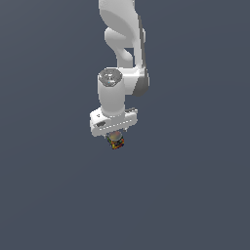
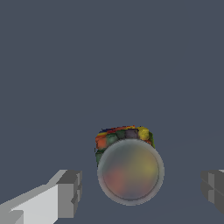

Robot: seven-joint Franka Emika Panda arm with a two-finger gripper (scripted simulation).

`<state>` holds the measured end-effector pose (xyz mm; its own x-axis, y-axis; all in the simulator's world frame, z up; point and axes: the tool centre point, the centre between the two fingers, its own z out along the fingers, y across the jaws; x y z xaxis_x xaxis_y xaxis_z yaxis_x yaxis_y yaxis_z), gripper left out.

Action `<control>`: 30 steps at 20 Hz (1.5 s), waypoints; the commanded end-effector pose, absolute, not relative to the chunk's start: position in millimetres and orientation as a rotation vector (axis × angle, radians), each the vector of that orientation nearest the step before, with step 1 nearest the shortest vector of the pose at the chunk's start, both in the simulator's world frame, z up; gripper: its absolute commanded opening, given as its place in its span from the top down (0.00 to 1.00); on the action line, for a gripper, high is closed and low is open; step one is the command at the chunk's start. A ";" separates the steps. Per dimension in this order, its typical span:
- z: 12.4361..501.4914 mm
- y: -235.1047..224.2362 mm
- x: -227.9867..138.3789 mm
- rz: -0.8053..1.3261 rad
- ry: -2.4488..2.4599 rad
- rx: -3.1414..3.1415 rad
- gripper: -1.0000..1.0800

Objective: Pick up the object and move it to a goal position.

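Observation:
The object (image 2: 129, 168) is a small jar with a round greyish top and a red, yellow, green and blue body. In the wrist view it stands between my two grey fingertips (image 2: 70, 192), with a clear gap on each side, so my gripper (image 2: 142, 190) is open around it and not touching. In the exterior view the object (image 1: 116, 141) peeks out just under the white hand, and my gripper (image 1: 115, 137) is straight above it; its fingers are hidden by the hand there.
A plain dark grey-blue floor (image 1: 195, 195) fills both views. The white arm (image 1: 124, 44) rises above the hand to the top of the exterior view.

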<state>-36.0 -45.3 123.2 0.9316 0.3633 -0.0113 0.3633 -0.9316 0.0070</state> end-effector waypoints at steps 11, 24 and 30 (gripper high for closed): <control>108.6 -48.5 -47.5 -0.001 0.807 3.036 0.04; 81.4 -48.6 -48.8 0.000 0.812 3.035 0.04; 60.2 -48.4 -48.7 0.000 0.815 3.034 0.04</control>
